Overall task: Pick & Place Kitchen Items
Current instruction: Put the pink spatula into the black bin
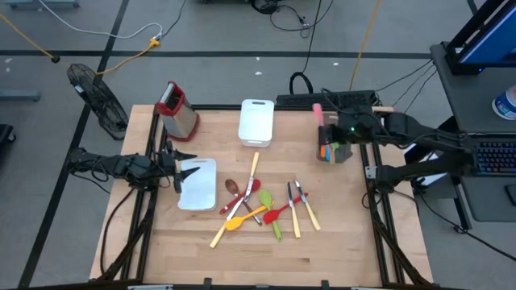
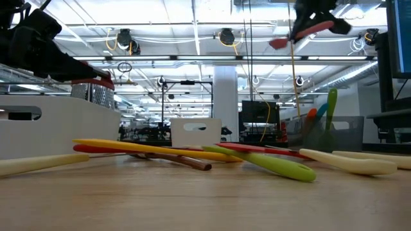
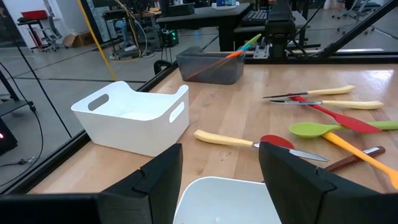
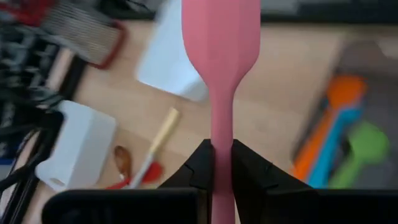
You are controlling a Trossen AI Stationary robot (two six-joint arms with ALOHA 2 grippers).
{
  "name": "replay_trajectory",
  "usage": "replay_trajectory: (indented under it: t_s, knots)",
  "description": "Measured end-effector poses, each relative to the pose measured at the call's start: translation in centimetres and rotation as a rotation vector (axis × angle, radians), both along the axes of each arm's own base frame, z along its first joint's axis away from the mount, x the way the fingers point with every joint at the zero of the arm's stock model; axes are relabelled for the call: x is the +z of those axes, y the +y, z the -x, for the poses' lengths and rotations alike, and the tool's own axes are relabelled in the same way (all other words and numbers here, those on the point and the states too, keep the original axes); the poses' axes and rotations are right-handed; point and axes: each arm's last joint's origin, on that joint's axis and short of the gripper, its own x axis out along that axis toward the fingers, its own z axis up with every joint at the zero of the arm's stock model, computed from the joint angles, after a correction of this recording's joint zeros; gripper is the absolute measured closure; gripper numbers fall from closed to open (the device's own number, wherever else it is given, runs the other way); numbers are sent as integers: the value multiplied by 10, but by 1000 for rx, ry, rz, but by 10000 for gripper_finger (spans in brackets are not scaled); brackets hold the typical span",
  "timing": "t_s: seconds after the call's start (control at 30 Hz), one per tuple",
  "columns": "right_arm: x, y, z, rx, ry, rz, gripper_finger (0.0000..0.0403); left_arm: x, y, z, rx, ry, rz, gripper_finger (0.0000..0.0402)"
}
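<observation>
My right gripper (image 4: 222, 149) is shut on a pink spatula (image 4: 221, 37) and hangs high above the table's far right (image 1: 329, 125), over a grey container (image 1: 334, 151) that holds orange, blue and green utensils (image 4: 339, 134). Several more spoons and spatulas (image 1: 262, 201) lie in a loose pile flat on the middle of the table. At the table's left, my left gripper (image 3: 221, 155) stands open and nearly level above a white tray (image 1: 200, 185), with nothing between its fingers. My right gripper pinches the pink spatula's narrow handle (image 4: 222, 134), just behind the wide blade, between its two fingers. The spatula runs crosswise to the fingers, blade end (image 4: 221, 31) toward the table's far edge. It is lifted clear of the table and of the grey container (image 2: 302, 32).
A steel box grater with a red top (image 1: 177, 109) stands at the far left. A white bin with handle slots (image 1: 256, 122) sits at the far middle. The near strip of the wooden table (image 1: 266, 258) is bare wood.
</observation>
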Motion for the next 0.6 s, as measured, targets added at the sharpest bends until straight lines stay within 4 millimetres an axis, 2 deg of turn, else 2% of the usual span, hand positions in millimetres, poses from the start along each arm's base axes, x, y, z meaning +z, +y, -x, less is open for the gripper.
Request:
replay_trajectory:
  t_s: [0.23,0.6]
  knots:
    - [-13,-19,16,-112,72,-219,377,0,0,0,0,0,0,183]
    - [-53,-51,35,-173,79,-504,378,0,0,0,0,0,0,183]
